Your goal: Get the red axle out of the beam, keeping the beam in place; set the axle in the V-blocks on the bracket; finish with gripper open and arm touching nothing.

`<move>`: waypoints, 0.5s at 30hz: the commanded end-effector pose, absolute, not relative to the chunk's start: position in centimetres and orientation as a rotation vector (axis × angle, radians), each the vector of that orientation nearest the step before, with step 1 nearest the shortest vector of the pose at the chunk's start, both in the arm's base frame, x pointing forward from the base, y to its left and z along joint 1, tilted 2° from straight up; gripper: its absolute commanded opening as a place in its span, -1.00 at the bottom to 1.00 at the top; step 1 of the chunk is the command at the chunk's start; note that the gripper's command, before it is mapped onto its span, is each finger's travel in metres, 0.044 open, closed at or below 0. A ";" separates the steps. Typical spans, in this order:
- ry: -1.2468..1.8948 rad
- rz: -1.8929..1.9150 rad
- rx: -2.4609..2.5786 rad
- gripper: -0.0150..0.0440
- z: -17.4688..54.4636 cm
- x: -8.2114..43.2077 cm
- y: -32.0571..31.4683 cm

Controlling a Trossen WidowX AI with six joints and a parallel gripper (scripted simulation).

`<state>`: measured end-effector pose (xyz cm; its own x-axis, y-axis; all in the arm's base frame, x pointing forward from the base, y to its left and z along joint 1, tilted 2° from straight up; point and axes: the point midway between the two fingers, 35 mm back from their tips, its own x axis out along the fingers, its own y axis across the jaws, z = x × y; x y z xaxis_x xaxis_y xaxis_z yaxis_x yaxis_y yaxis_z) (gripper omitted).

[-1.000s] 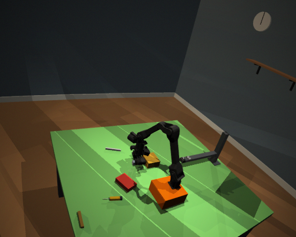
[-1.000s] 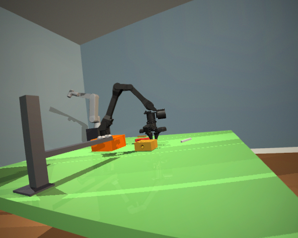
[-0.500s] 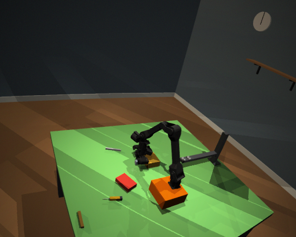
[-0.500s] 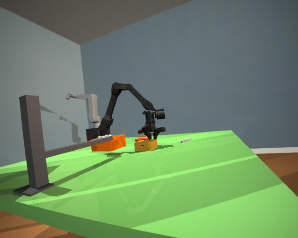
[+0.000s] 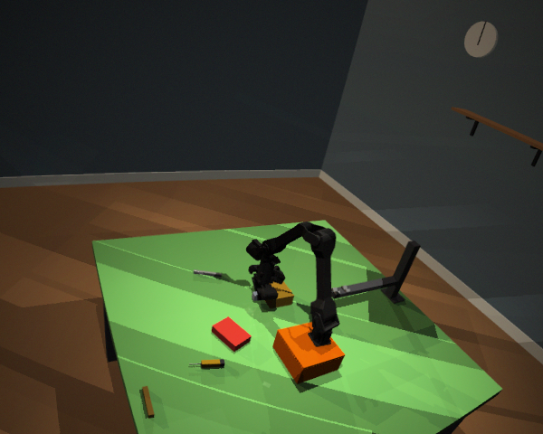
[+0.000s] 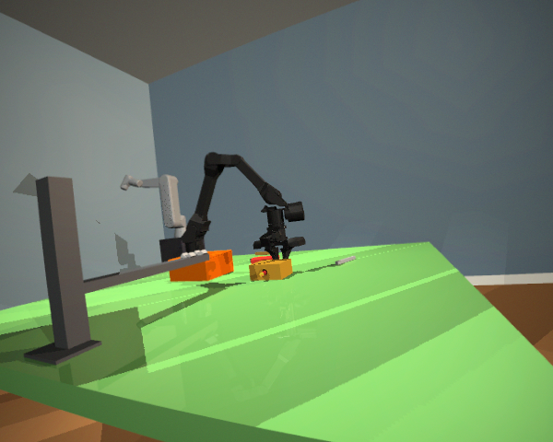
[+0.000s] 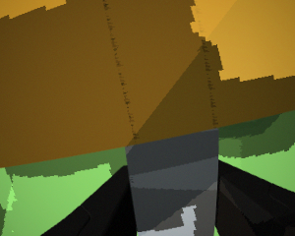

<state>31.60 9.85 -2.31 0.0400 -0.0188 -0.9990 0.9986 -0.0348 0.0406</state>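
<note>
Spanning the green table, the black arm rises from its orange base and bends down at the beam. The dark bracket stands well apart, its long bar reaching inward. The yellow-orange beam sits on the table, apparently upright. Beside it the gripper is partly closed, clamped on a grey block, which meets the beam's edge in the wrist view; I judge it the handle of a push tool, its pin hidden, probably inside the bore. The V-blocks at the bar's end hold no axle that I can see. I cannot make out the red axle at the beam's hole, but it is probably not yet out; how far it has been pushed I cannot tell. Left to do: free it, keep the beam in place, lay down the tool, carry the axle over, release and withdraw.
</note>
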 end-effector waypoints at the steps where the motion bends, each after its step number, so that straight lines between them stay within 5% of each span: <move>1: 1.150 -1.215 1.234 -0.49 -2.4 31.4 9.5; 15: 1.151 -1.215 1.235 -0.49 -2.4 31.4 10.9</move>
<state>31.45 9.99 -2.42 0.0388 -0.0224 -0.9990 0.9987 -0.0333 0.0396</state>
